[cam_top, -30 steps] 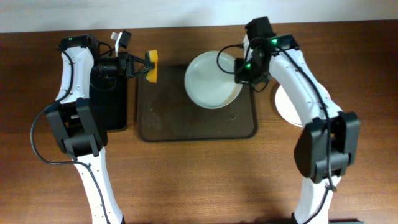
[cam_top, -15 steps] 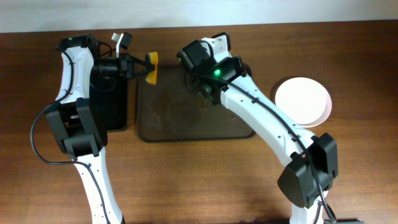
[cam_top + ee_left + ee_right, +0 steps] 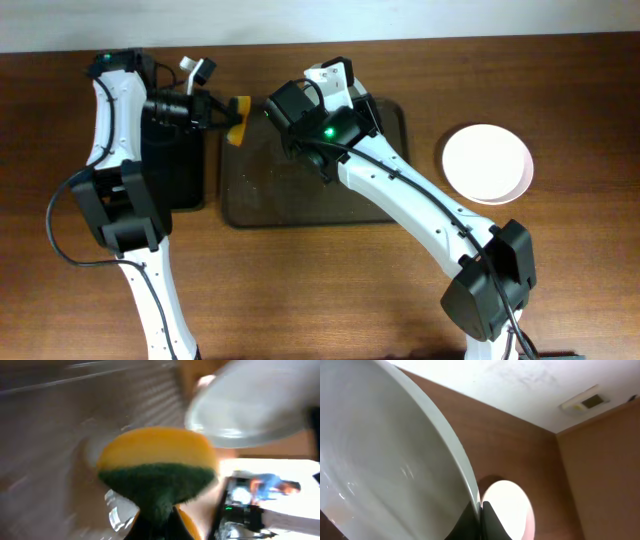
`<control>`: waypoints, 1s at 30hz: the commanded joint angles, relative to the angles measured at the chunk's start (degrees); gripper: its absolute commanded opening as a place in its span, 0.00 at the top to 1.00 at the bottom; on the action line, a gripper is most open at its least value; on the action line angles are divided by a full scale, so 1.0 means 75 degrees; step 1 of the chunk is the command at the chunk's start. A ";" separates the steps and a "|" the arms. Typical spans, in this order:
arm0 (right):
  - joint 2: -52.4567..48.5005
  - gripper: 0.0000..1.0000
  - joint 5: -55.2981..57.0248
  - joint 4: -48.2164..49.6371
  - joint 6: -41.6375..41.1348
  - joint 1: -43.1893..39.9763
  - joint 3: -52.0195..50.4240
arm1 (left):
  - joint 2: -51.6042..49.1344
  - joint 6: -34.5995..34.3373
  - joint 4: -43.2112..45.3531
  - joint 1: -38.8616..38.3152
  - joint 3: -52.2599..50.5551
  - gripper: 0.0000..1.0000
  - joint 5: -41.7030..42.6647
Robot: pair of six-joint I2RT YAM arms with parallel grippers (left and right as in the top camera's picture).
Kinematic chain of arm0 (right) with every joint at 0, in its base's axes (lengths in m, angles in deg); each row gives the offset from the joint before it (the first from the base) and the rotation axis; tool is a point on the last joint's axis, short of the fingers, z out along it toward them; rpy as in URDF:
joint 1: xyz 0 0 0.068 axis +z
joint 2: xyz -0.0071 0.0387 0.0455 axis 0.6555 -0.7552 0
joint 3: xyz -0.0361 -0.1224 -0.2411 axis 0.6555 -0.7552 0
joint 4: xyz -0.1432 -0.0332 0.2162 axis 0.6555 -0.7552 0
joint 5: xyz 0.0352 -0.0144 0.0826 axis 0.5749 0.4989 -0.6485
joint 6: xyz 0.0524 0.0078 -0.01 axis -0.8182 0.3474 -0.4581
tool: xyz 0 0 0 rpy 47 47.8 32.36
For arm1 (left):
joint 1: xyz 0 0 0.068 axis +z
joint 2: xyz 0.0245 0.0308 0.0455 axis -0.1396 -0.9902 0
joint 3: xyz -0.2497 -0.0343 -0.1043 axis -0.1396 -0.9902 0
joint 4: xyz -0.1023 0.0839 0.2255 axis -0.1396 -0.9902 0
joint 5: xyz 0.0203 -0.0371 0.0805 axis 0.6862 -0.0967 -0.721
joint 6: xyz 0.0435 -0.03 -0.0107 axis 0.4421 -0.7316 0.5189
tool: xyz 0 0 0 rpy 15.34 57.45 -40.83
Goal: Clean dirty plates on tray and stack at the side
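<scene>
Tray (image 3: 280,195), dark brown, sits on the counter (image 3: 330,290) beside a black tray (image 3: 178,170), the right end effector (image 3: 481,519) above it clamping a tilted white plate (image 3: 380,460) by the rim, a second plate (image 3: 487,163) lying on open counter to the right, and the left end effector (image 3: 226,110) gripping a yellow-green sponge (image 3: 157,465) at the tray's left edge.

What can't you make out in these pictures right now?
Overhead: the held plate is hidden under the right arm.
Right wrist: the held plate runs past the left and bottom edges, so most of it is unseen.
Left wrist: motion blur smears everything behind the sponge.
Overhead: the side plate is too small to tell one plate from a stack.
</scene>
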 commanded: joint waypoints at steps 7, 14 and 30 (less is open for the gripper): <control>0.0248 0.96 -0.0289 0.0093 -0.0117 -0.0023 0.0047 | 0.0589 -0.4246 -0.0102 0.0003 0.1285 1.00 -0.7953; 0.0248 0.96 -0.0294 0.0114 -0.0117 -0.0029 0.0047 | 0.0583 -0.5601 0.1142 -0.0160 -0.0880 1.00 -0.9681; 0.0248 0.96 -0.2334 0.0175 -0.0119 -0.0641 0.0047 | 0.1373 -0.6000 0.1119 -0.0163 0.0154 0.01 -0.9772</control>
